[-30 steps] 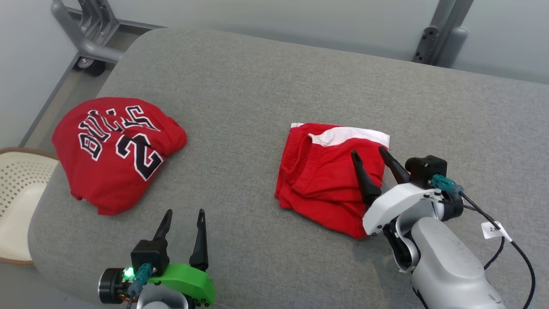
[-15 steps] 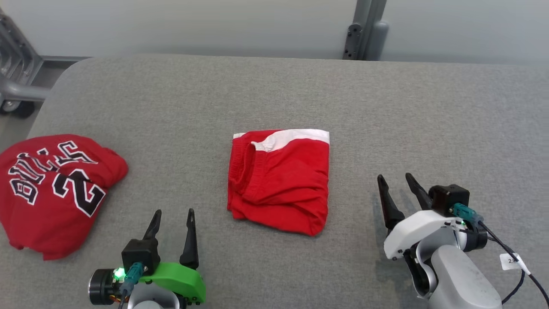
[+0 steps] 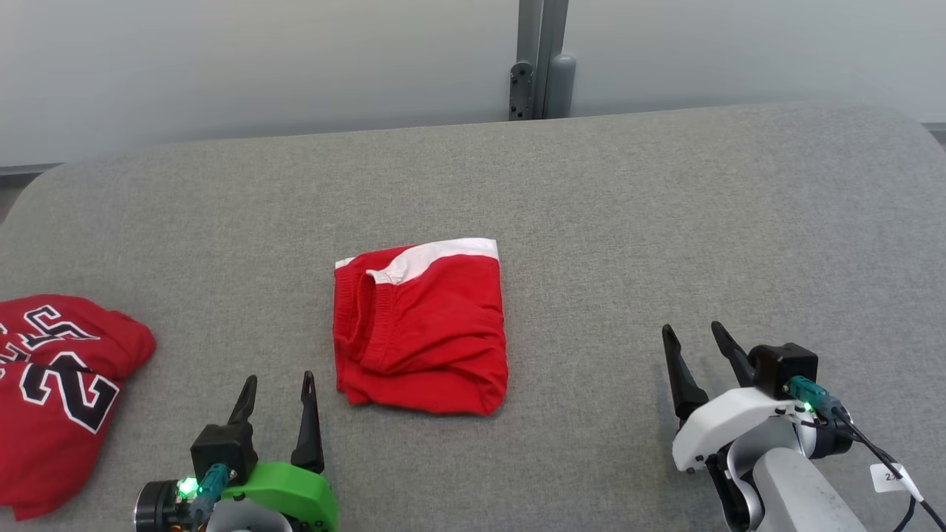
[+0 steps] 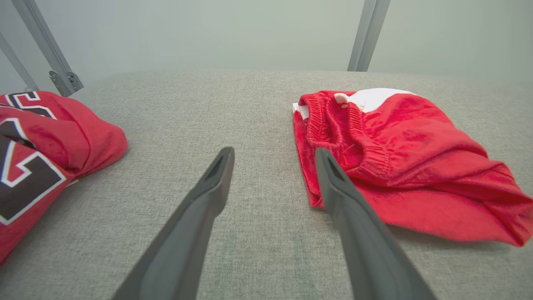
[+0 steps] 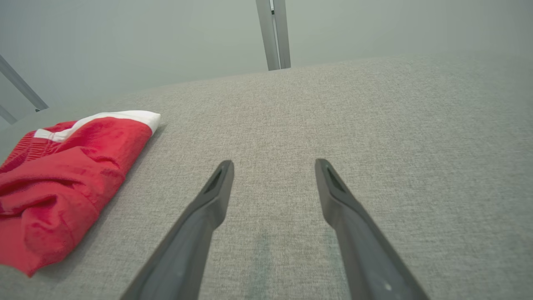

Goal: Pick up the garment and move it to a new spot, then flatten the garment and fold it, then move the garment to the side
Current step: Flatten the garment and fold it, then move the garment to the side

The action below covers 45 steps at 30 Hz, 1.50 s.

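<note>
Running off left edge, jersey [image 3: 52, 391], lettering cut; shorts [image 3: 421, 332] whole; L gripper [image 3: 279, 377] & R gripper [image 3: 692, 327] jaws wide, empty.

Red folded garment [image 3: 421, 325] mid-cushion.

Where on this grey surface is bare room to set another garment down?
Widest: the grey surface right of the folded red shorts, past the right gripper. Narrower: the strip between shorts and numbered jersey. Crowded: the near left, around jersey and left gripper.
</note>
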{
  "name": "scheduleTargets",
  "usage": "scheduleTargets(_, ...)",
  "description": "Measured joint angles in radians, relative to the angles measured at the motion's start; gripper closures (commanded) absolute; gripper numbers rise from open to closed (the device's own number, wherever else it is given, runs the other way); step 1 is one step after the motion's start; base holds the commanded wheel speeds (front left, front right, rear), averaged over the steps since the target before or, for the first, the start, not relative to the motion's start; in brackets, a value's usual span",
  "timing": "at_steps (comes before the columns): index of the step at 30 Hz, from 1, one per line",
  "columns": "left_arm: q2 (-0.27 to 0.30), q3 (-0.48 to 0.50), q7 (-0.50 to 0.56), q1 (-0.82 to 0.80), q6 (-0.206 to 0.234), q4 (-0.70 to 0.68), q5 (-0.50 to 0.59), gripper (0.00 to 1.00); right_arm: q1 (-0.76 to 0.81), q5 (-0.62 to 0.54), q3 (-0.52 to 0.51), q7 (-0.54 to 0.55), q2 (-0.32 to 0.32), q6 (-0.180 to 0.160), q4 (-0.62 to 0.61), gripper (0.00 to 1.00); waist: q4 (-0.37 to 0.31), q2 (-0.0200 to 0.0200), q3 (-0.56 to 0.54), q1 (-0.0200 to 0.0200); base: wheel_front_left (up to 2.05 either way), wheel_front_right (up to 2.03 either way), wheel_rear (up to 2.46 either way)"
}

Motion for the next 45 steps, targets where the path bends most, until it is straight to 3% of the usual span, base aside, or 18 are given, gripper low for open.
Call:
scheduleTargets(27, 0.0, 0.088, 0.0, 0.072, 0.013, -0.001, 0.02, 0.0, 0.11, -0.093, 0.017, 0.0, 0.0, 0.0, -0.159, 0.0, -0.055, 0.0, -0.082, 0.0, 0.0, 0.0, 0.0)
scheduleTargets(37, 0.0, 0.048, 0.0, 0.066, 0.005, -0.002, 0.003, 0.0, 0.092, -0.113, 0.065, 0.0, 0.001, 0.0, -0.149, 0.0, -0.017, 0.0, -0.045, 0.0, 0.0, 0.0, 0.0)
scheduleTargets(45, 0.0, 0.003, 0.0, 0.016, 0.006, 0.0, -0.007, 0.0, -0.021, -0.161, 0.16, 0.0, 0.0, 0.0, -0.09, 0.0, 0.052, 0.0, 0.017, 0.0, 0.0, 0.0, 0.0)
